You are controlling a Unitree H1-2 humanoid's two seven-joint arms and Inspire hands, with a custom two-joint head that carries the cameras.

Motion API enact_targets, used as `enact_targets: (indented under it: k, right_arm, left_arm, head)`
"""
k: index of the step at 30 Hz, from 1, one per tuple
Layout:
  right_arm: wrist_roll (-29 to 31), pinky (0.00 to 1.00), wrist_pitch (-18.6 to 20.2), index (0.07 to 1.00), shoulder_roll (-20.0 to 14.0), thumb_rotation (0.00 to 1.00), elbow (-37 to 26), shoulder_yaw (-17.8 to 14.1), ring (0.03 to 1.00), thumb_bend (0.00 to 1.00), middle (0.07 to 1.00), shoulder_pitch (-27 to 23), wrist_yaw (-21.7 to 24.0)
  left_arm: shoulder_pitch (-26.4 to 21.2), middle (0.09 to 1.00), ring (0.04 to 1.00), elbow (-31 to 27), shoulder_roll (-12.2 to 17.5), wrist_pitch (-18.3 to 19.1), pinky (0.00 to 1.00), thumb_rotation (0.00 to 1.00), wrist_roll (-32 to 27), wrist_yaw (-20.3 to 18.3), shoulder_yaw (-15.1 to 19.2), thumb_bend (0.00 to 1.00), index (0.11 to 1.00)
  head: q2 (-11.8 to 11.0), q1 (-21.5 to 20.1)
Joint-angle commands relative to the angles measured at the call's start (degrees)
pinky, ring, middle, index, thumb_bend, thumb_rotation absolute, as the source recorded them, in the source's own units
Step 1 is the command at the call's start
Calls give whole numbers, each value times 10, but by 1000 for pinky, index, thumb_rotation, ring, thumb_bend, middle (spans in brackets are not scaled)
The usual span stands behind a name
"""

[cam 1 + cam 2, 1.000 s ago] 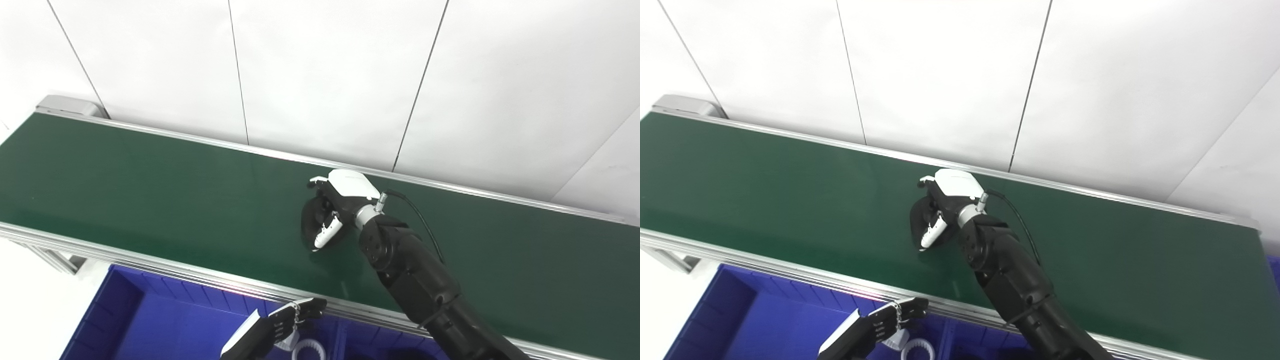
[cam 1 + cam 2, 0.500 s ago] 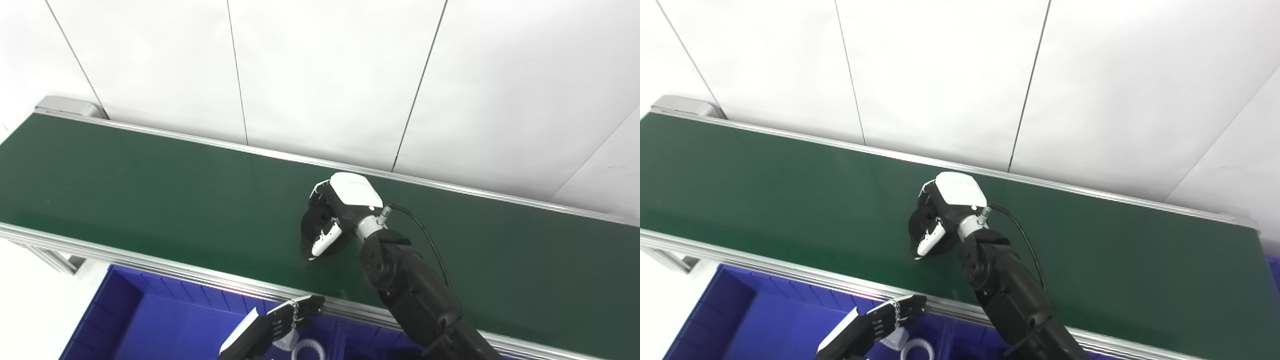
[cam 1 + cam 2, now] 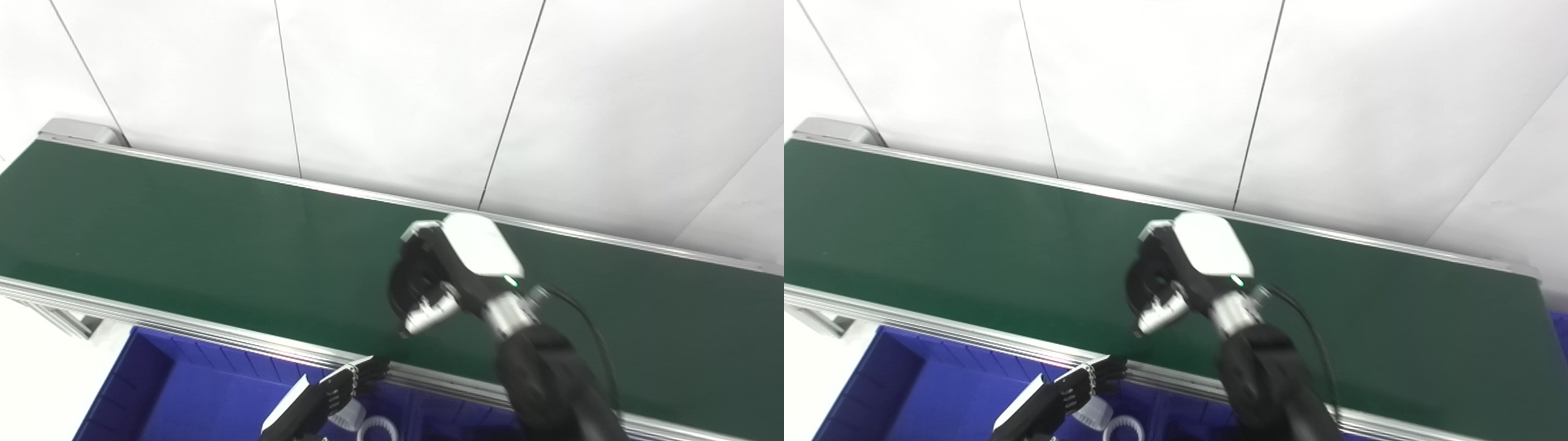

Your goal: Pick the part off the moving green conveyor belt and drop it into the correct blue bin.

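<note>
Gripping a dark, rounded part [image 3: 409,288], the right hand [image 3: 450,275] is shown blurred at the centre of the left eye view, above the green conveyor belt [image 3: 184,239] that runs from the upper left to the right edge of the frame. Its fingers are curled around the part, with a pale thumb pressed against the part's lower side; whether the part is clear of the belt cannot be told through the blur. At the bottom edge, below the belt's near rail, part of a blue bin [image 3: 184,398] is seen, with a divider and white rings [image 3: 376,427] lying in its left-hand section. The left hand [image 3: 331,395] hangs over this bin, its dark fingers held together and bent, with nothing seen in them.

In the right eye view the same scene is shown from slightly to the right. The right hand [image 3: 1182,275] is again seen wrapped around the part [image 3: 1145,288] at the centre of the frame. The left hand [image 3: 1059,398] is seen at the bottom, fingertips near the belt's rail.

The step in hand is judged to be the pickup, with the grasp made. Next, the part would need to be carried toward the bottom of the frame, over the rail, and released above the proper section of the bin. Which section is correct cannot be told.
</note>
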Motion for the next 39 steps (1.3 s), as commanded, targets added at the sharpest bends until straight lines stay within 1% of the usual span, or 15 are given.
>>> enact_targets:
  k: [1,3,10,11,12,14,17,18,22,27,32,34,35,36,39]
  right_arm:
    - [-15,298,-2,492,-8,0,-51,-18,415,515,529,17,10]
    - [-17,279,-13,517,-19,0,-82,-32,384,514,476,48,17]
    - [-24,277,-30,530,-31,0,-145,-60,365,513,464,166,20]
    - [-22,280,-29,530,-34,0,-151,-62,366,513,464,195,22]
    - [-20,260,-29,532,-35,0,-155,-64,360,512,463,216,23]
    - [-14,266,-30,531,-36,0,-150,-70,361,512,466,262,17]
    - [-2,262,-43,530,-34,0,-112,-86,362,512,455,309,-19]
    - [4,252,-49,530,-33,0,-100,-91,362,512,451,317,-29]
    - [24,233,-47,531,-27,0,-36,-115,365,512,443,320,-49]
    - [35,236,-60,537,-27,0,39,-124,366,510,442,305,-81]
    - [29,321,-50,561,-18,0,95,-122,381,508,471,292,-115]
    - [24,410,-43,538,-12,0,105,-127,413,511,514,292,-137]
    - [19,493,-41,648,-10,0,109,-129,568,599,645,293,-148]
    - [16,537,-44,705,-9,0,113,-130,648,644,712,294,-161]
    - [5,664,-45,821,-12,89,110,-131,811,700,849,297,-176]
  left_arm:
    - [-2,913,915,-10,1,-18,896,472,-14,-14,6,688,895]
    - [-3,915,917,-10,2,-18,903,473,-16,-21,10,680,898]
    - [-1,920,914,-22,1,-18,883,451,-33,-48,27,685,892]
    - [-3,920,914,-27,4,-18,883,454,-35,-50,27,685,892]
    - [-4,924,925,-31,6,-18,903,454,-37,-50,27,694,894]
    - [-8,930,934,-40,11,-18,912,463,-41,-51,26,695,902]
    - [5,914,919,-69,7,-2,877,484,-40,-17,21,768,876]
    - [8,913,923,-76,7,2,882,488,-42,-10,19,777,868]
    - [2,906,926,-101,15,35,894,479,-66,1,12,794,850]
    - [-1,907,914,-110,22,49,851,475,-76,13,9,794,851]
    - [2,905,910,-110,29,49,846,477,-78,25,6,789,850]
    - [2,903,909,-109,33,48,851,464,-82,26,4,783,849]
    - [3,903,908,-109,35,47,851,464,-83,26,4,783,849]
    - [3,902,907,-109,36,47,851,463,-83,27,4,783,849]
    - [4,901,902,-107,39,41,849,456,-84,28,3,771,849]
  head:
    - [10,-6]
    - [18,-13]
    - [47,-30]
    - [69,-37]
    - [69,-37]
    - [81,-40]
    - [106,-48]
    - [106,-48]
    - [139,-59]
    - [147,-61]
    - [145,-66]
    - [144,-68]
    - [144,-69]
    - [144,-70]
    - [144,-69]
